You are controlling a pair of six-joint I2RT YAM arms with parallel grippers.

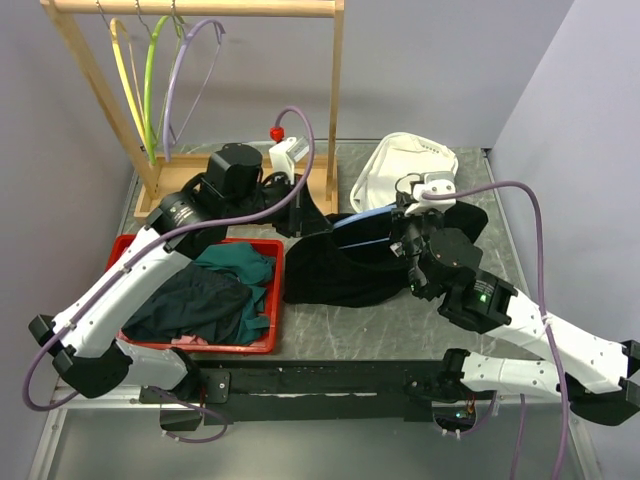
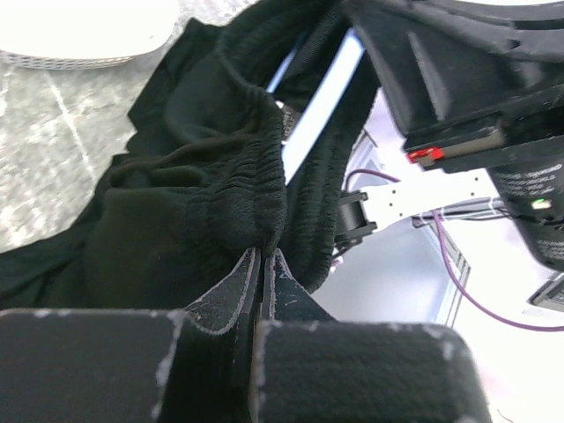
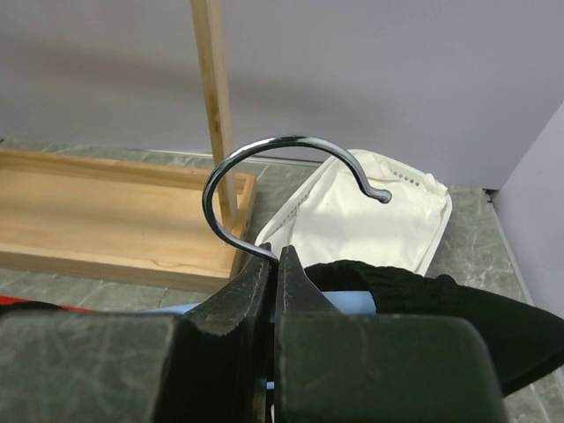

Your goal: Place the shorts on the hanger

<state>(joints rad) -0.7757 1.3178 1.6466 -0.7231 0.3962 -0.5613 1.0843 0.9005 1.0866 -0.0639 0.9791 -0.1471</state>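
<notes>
The black shorts (image 1: 335, 270) hang in the air between the two arms, with the light blue hanger (image 1: 365, 218) pushed into their waist opening. My left gripper (image 1: 298, 212) is shut on the gathered elastic waistband of the shorts (image 2: 194, 203); its tips (image 2: 264, 253) pinch the fabric, and the hanger's blue bar (image 2: 322, 101) shows inside the opening. My right gripper (image 3: 275, 256) is shut on the hanger at the foot of its metal hook (image 3: 291, 145). The hanger's blue arm (image 3: 352, 302) runs into the shorts (image 3: 458, 308) just to the right of it.
A red bin (image 1: 278, 290) at the left holds a teal-green garment (image 1: 235, 265) and a pink garment (image 1: 190, 341). The wooden rack (image 1: 335, 90) at the back carries yellow (image 1: 125, 70), green (image 1: 150, 80) and lilac (image 1: 185, 80) hangers. A white basket (image 1: 405, 165) sits at the back right.
</notes>
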